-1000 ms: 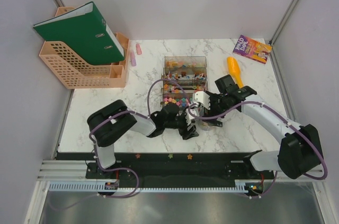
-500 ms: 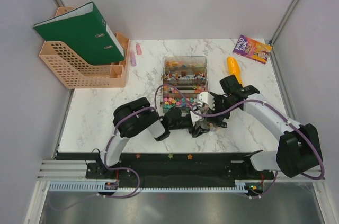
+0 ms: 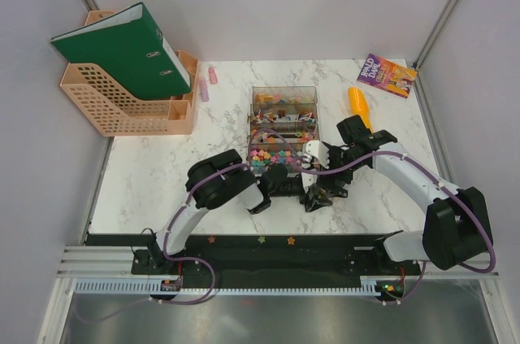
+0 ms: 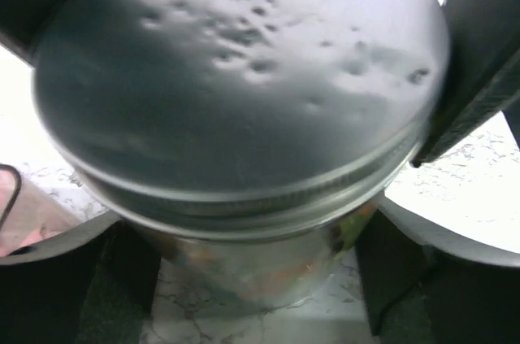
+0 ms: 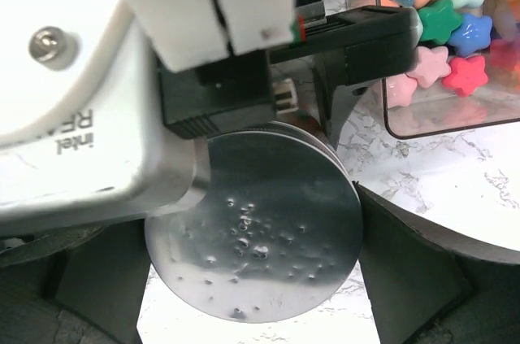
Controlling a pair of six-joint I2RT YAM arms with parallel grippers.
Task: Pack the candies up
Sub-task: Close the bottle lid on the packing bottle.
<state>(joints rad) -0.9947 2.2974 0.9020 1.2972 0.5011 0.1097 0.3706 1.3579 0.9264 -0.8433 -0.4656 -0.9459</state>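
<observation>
I'm watching a clear jar (image 4: 252, 271) sitting between both sets of fingers, its silver lid (image 5: 252, 230) on. The left gripper (image 4: 256, 299) is straddling the glass just under the lid, fingers (image 4: 89, 295) spread wide. The right gripper (image 5: 252, 287) is flanking the jar too, fingers (image 5: 422, 279) wide apart. I can't tell whether either pair is pressing on it. Blurred coloured pieces are showing through the glass. Star-shaped candies (image 5: 443, 23) are lying in the clear box (image 5: 455, 112) just beyond the right fingers.
</observation>
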